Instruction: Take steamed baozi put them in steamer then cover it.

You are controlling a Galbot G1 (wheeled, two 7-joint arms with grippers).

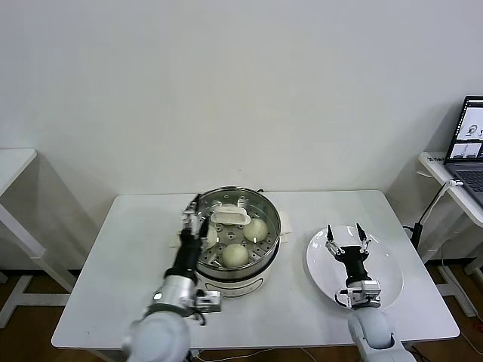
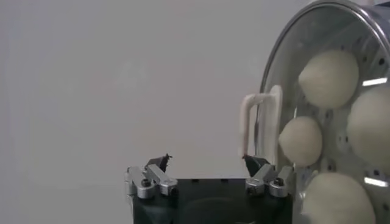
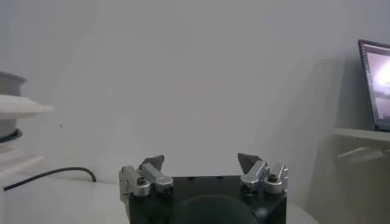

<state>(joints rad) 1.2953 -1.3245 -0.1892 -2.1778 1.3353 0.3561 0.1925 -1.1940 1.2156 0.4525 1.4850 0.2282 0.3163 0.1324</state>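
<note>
**Left gripper spread beside covered steamer — job looks about done**

Left gripper [image 1: 198, 219] sits at the steamer's left rim w/ jaws wide apart, pinching nothing; in the left wrist view its fingertips [image 2: 159, 162] stand clear on either side, one near the lid handle [image 2: 251, 122] but not clamped on it.

Steamer [image 1: 240, 260] is mid-table on its white base. You can see the steamed baozi [image 2: 327, 78] through the glass lid [image 2: 286, 79]: four in the left wrist view, only about three clearly in the head view. Lid looks seated on the pot, cream handle on top, near the left gripper.

Progress, as I judge it: buns loaded, cover on, grip let go. What's left is prob just backing the left arm away w/o nudging the handle or rim, since it's still close in. Can't confirm the lid sits flush all round.

Right gripper [image 1: 348, 243] hovers over the white plate [image 1: 389, 260], jaws also wide apart, holding nothing. Plate shows no buns.

Around you: white table [image 1: 113, 286], a power cable [image 3: 55, 175] trailing on it in the right wrist view, a laptop [image 1: 472, 139] on a side desk to the right, well apart. Nothing blocks the left arm's way out except the steamer itself.
</note>
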